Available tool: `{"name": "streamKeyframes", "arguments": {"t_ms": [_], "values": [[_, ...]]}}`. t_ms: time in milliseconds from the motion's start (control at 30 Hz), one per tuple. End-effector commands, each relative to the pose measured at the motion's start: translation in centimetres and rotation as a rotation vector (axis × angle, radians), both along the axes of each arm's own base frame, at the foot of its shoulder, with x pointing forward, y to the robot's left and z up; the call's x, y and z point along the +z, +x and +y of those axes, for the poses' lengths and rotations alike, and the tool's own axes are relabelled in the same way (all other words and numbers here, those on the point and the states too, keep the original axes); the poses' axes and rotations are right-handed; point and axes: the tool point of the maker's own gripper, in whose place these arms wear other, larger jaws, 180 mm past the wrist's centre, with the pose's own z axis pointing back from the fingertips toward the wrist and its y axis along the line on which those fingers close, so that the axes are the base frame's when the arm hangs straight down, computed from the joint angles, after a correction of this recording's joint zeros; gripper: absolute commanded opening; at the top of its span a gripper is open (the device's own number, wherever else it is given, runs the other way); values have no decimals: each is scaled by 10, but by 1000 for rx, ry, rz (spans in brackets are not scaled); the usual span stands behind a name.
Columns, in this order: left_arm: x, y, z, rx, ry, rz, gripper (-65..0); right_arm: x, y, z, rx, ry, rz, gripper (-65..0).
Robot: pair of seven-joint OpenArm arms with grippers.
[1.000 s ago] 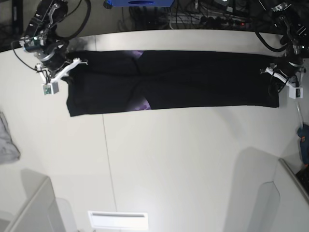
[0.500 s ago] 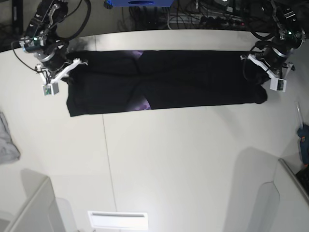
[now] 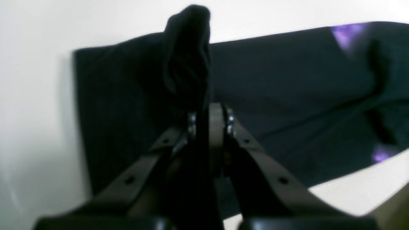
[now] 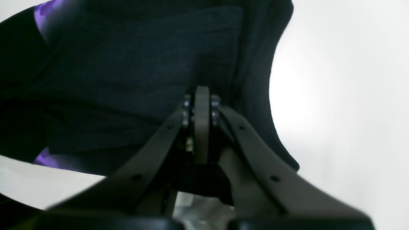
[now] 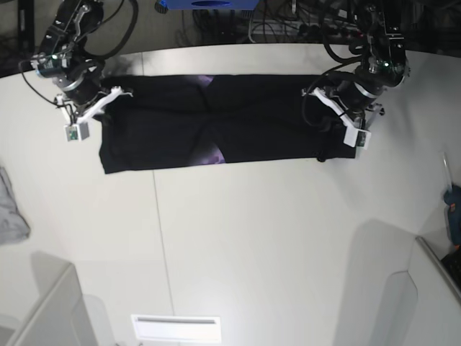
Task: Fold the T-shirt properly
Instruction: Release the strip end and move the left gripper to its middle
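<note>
Between the left gripper (image 5: 338, 115)'s clenched jaws, a lifted end of the T-shirt (image 5: 216, 130) hangs above the strip lying on the table (image 5: 252, 238); the crosswise fold is underway. Right gripper (image 5: 101, 108)'s jaws are clenched above the far end. Next, lay the end down squarely.

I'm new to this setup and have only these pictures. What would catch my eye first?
A long black T-shirt lies stretched across the far side of the white table. The left gripper pinches one end and lifts it over the rest; the right gripper is shut above the other end.
</note>
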Motion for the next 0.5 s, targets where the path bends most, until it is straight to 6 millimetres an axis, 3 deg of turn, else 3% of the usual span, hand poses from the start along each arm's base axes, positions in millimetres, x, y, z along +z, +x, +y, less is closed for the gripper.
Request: {"name": "streamKeyframes", "arguments": {"t_ms": [0,133,467], "values": [[11,10,-8,-10,-18,-42,-650,11,8,-1,8,-2,-49,-650],[10,11,-37,-67,-53,-34,-650,11,8,-1,8,-4,-48,-650],[15,25,-84,-114,-113,-33,-650,12,8,-3,8,-9,-50,-650]]}}
